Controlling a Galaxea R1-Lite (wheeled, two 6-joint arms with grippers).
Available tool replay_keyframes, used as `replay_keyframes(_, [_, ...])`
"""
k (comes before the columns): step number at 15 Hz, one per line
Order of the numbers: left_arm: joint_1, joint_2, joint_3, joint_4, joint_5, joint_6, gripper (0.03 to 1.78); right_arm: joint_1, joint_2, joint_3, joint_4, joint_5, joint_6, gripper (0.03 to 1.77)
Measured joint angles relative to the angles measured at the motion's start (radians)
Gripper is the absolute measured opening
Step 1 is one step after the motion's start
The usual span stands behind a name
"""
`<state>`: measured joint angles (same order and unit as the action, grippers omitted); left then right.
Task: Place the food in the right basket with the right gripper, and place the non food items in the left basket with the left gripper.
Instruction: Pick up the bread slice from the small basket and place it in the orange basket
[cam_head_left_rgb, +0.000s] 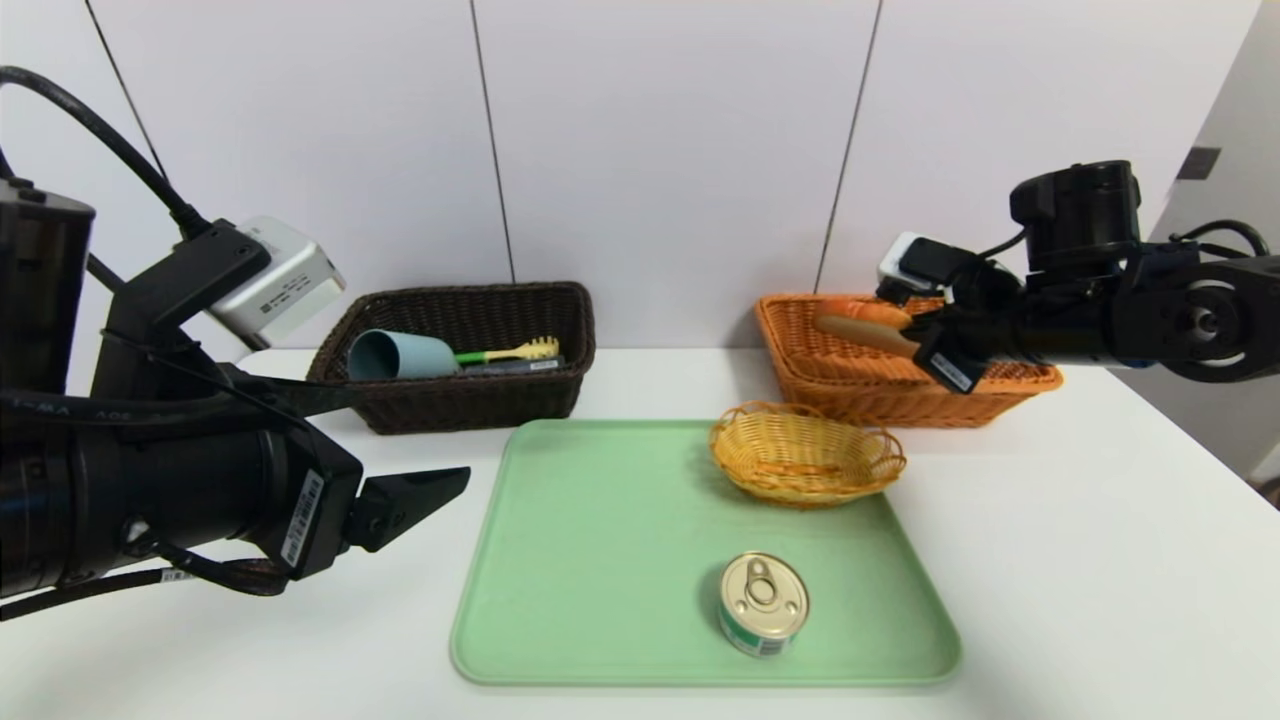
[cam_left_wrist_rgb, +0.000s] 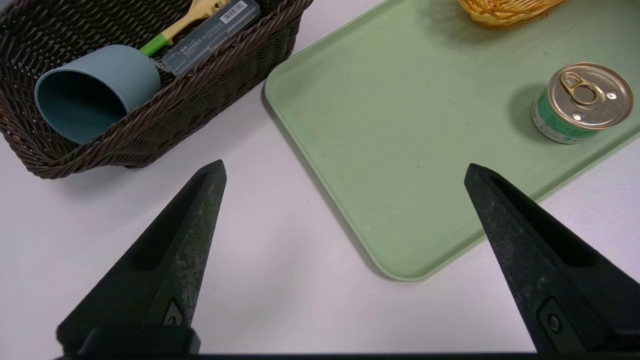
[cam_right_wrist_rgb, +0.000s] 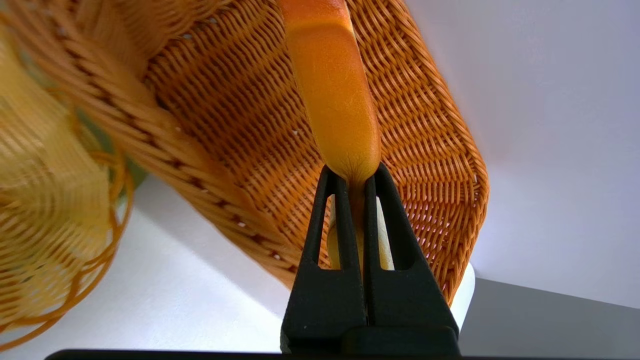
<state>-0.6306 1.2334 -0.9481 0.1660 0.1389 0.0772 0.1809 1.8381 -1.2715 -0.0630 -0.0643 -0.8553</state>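
the right gripper (cam_right_wrist_rgb: 354, 172) held its jaws clamped on a long orange bread roll (cam_right_wrist_rgb: 332, 85) above the orange wicker basket (cam_right_wrist_rgb: 425, 125); the left gripper (cam_left_wrist_rgb: 345, 172) hung over the white table (cam_left_wrist_rgb: 260, 280), jaws apart.

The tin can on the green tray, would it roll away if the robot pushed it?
Probably not. The tin can stands upright on its flat end on the green tray, so it should slide. Its metal sides look smooth, maybe slippery. Tipped over, it could roll.

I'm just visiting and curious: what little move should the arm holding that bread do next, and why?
Probably lower a little, then open. The right end effector is shut on the bread roll, which hangs above the orange basket, the food side, so releasing there should drop it in.
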Motion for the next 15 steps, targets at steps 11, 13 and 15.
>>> replay_keyframes(11, [0.0,0.001,-0.001,0.0,0.001,-0.001,1.69,-0.004,0.099,-0.081,0.016,-0.023,0.006,0.8])
replay_keyframes(13, [0.0,0.001,-0.001,0.0,0.001,-0.001,1.69,-0.012,0.094,-0.086,0.017,-0.02,0.009,1.0])
replay_keyframes(15, [0.0,0.0,-0.003,0.0,0.001,-0.001,1.69,-0.017,0.083,-0.1,0.032,-0.019,0.026,1.17])
